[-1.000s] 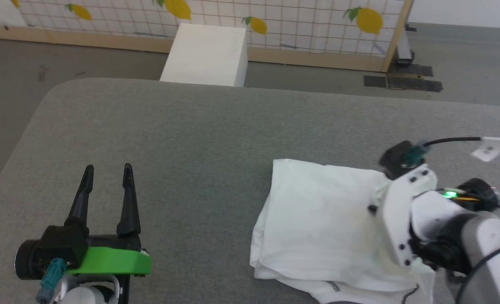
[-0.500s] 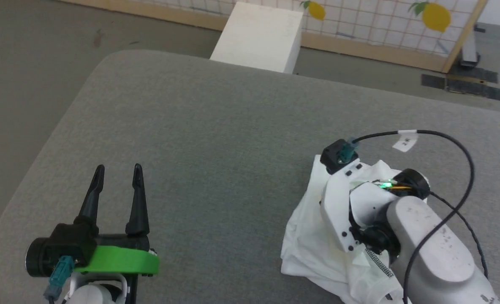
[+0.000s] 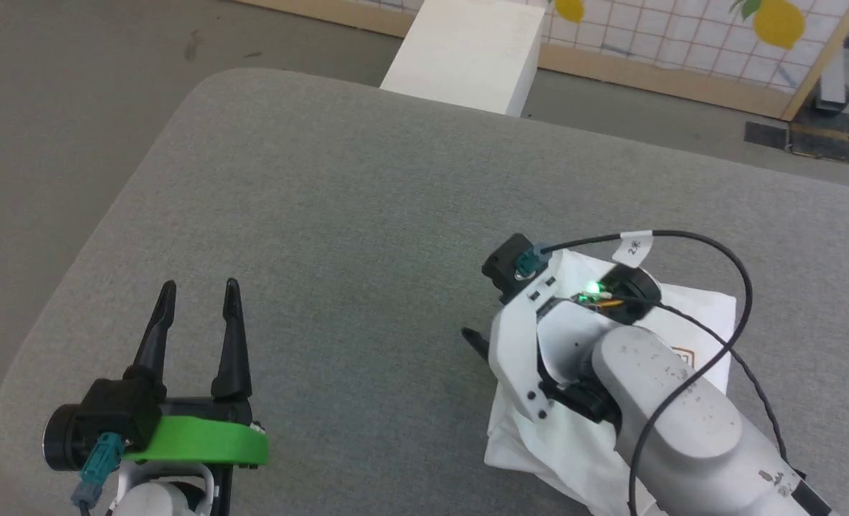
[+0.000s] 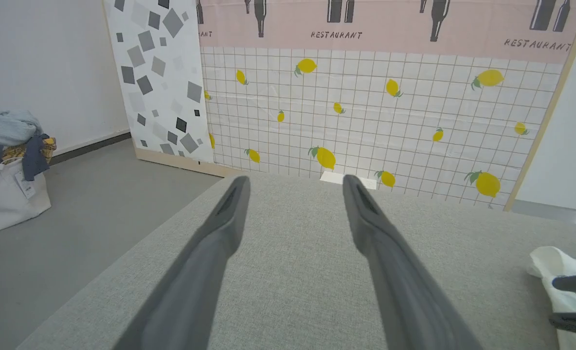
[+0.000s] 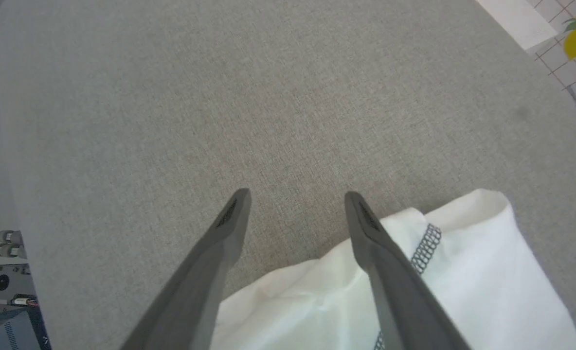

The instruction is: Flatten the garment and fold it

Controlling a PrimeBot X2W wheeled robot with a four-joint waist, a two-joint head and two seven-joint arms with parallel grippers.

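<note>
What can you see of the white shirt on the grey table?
The shirt is plain white, thin fabric, folded into a rumpled stack with black-and-white stitching along a seam. It lies on the table at the robot's right, partly under the right arm. The right gripper hangs open over its edge, gripping nothing.

The garment [image 3: 532, 448] is seen bunched under the right gripper [image 3: 476, 342], one finger shown at its left edge. The left gripper [image 3: 196, 288] is held open, well left of the garment.
</note>
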